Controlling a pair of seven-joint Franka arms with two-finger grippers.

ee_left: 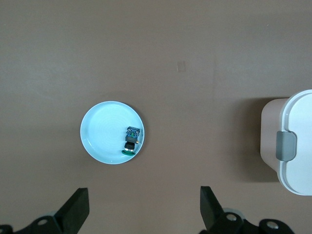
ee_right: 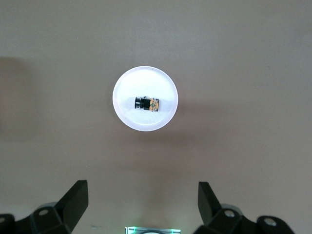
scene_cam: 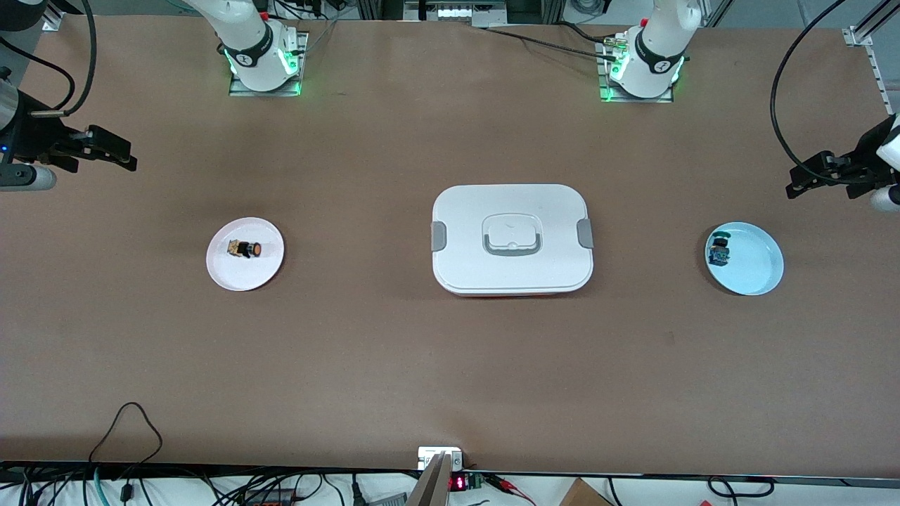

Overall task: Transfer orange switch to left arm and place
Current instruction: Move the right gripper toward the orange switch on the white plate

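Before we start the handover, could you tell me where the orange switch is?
The orange switch lies on the white plate toward the right arm's end of the table, beside the box.

My table [scene_cam: 394,365] wears a matt brown, paper-like covering. The large white rounded box [scene_cam: 512,270] looks like smooth plastic with a soft sheen, as do the pale pink plate [scene_cam: 232,277] and glossier light blue plate [scene_cam: 759,270].

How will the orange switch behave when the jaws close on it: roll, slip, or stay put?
The orange switch lies on its side on the white plate; its round cap suggests it may roll if nudged. It looks small, rigid and probably light. The smooth plate may let it slide.
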